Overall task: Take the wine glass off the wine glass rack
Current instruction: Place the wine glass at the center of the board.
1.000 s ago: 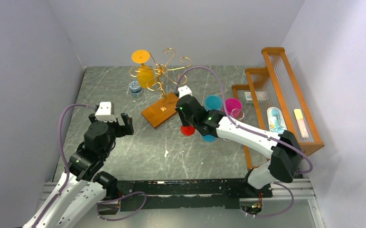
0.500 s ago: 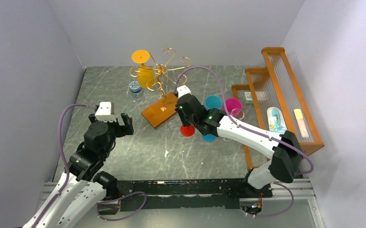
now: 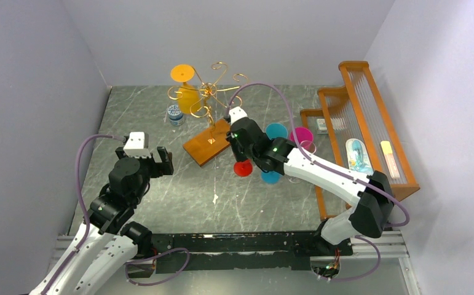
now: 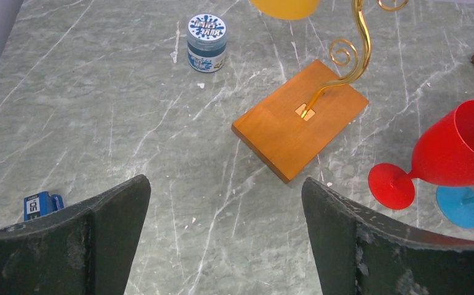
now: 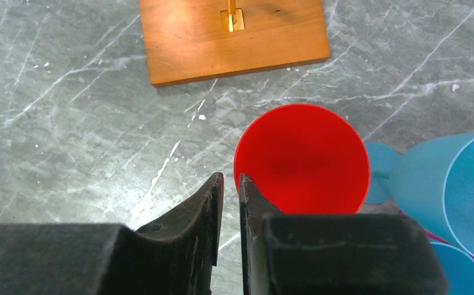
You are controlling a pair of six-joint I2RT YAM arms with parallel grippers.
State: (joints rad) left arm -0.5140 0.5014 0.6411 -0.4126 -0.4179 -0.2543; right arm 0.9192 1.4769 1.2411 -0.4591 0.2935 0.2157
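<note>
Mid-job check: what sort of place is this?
Probably a lab test cell, not a kitchen: plain white walls box in a marble-look table, with staged props like the gold rack and a red wine glass.

bare tabletop (image 3: pixel 179 181) left of the wine glass rack (image 3: pixel 206 144), cups (image 3: pixel 276 131) at right

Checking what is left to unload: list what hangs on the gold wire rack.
One orange wine glass hangs upside down, foot up, on the wine glass rack's left side. The other scroll arms look bare, though the right arm's cable crosses some.
</note>
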